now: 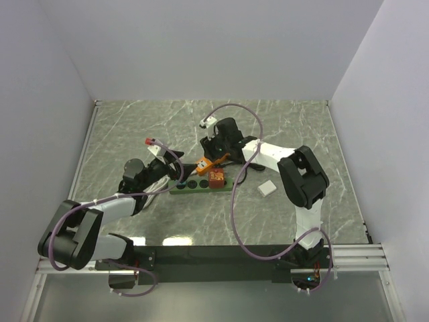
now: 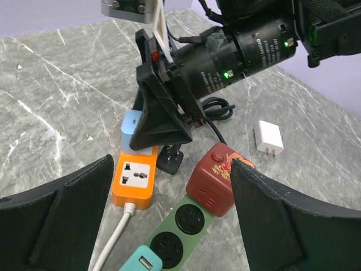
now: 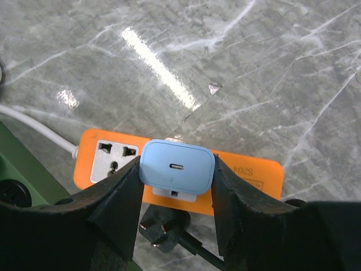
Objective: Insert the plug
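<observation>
At the left of the marbled worktop (image 1: 134, 127), the left tool (image 2: 172, 168) hangs with its jaws spread wide and nothing between them. It is above the green power strip (image 2: 175, 226) (a teal USB end (image 2: 144, 262) caps the strip's near end in the left wrist view). A dark red cube adapter (image 2: 217, 178) sits on that strip. Just beside it lies the orange power strip (image 2: 134, 180), with a white cable (image 2: 115, 237) running from its near end. A black plug (image 2: 171, 160) lies on the worktop between the two strips. The right tool (image 3: 176, 169) is closed part-way on the light blue charger plug (image 3: 176, 165), one finger on each side. It holds the plug over the orange strip, next to a free socket (image 3: 115, 155); whether the pins have entered cannot be told. Farther right, a white charger (image 2: 268, 136) lies apart on the worktop.
</observation>
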